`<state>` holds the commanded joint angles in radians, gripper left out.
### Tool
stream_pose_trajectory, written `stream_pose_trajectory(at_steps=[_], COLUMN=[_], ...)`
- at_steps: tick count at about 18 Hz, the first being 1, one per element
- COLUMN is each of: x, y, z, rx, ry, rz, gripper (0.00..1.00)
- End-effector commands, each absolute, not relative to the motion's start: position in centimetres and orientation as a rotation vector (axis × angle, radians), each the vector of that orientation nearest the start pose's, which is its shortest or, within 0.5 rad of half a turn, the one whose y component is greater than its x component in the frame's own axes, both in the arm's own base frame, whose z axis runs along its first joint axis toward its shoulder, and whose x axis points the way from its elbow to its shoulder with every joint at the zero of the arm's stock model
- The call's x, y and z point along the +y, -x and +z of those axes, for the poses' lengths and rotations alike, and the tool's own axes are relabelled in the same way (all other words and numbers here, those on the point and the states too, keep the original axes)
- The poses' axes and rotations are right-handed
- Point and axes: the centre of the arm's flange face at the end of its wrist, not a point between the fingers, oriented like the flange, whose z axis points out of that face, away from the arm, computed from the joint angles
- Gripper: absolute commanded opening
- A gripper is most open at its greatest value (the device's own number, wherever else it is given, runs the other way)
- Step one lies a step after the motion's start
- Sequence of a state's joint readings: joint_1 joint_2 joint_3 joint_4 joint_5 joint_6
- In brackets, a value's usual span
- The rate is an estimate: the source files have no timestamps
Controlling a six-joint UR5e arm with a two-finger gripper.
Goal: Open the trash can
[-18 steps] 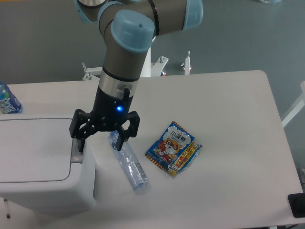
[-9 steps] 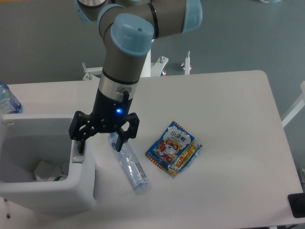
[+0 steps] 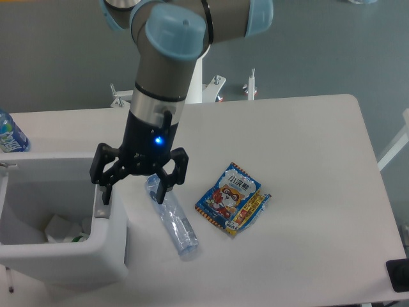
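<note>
The white trash can stands at the table's front left with its lid swung open out of view. Its inside shows, with white crumpled waste in it. The grey button strip lies on its right rim. My gripper hangs open and empty right over that rim. Its left finger stands just above the strip. Its right finger is over the top of a clear plastic bottle lying on the table.
A blue and orange snack packet lies right of the clear bottle. A blue-labelled bottle stands at the left edge behind the bin. Metal stand feet sit beyond the table's far edge.
The bin's lid, shut a second ago, has sprung open and shows the inside. My gripper has risen slightly from the button strip.
</note>
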<state>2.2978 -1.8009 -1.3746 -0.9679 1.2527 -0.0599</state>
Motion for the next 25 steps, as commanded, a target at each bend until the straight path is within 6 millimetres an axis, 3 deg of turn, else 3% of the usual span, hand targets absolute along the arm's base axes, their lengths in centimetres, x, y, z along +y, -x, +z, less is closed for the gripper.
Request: stream_pose_trajectory(at_steps=[4,7,12,14,19,25], x=[54.6,51.1,46.6,43.6,38.9,33.3], y=[34.2,37.8,42.1,44.1,46.4,47.8], z=[56.9,58.0,58.1,58.0,56.6,54.6], rx=[-0.921,-1.018,-0.942,-0.907,-0.757,-0.546], ry=[2.298,2.27,2.354,2.406,2.543,2.68], rz=[0.047,0.198,0.315,0.363,0.451,0.523], gripper=[1.0,1.0,1.0,1.0,1.0,1.0])
